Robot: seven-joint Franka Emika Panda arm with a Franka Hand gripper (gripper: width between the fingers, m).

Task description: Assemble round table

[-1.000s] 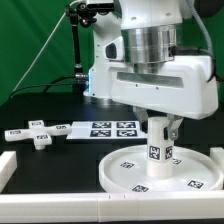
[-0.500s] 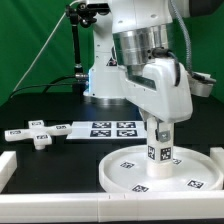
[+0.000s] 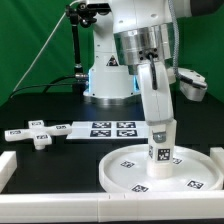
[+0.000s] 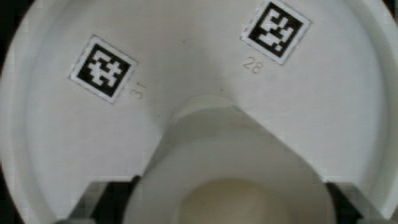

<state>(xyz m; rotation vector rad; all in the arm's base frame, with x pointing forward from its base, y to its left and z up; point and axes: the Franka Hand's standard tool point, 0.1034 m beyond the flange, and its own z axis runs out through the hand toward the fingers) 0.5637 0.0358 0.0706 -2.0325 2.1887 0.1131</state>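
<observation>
While my gripper (image 3: 160,130) pinches the cylinder (image 3: 158,152) near its top, jaws pressed against its sides, the cylinder stands upright, long axis vertical. Its foot rests on the disc (image 3: 122,172), near the middle. The cross (image 3: 40,136) lies well apart, toward the exterior view's left.

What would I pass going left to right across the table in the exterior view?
small cross-shaped piece → marker board → thick short cylinder, which stands on the round disc
</observation>
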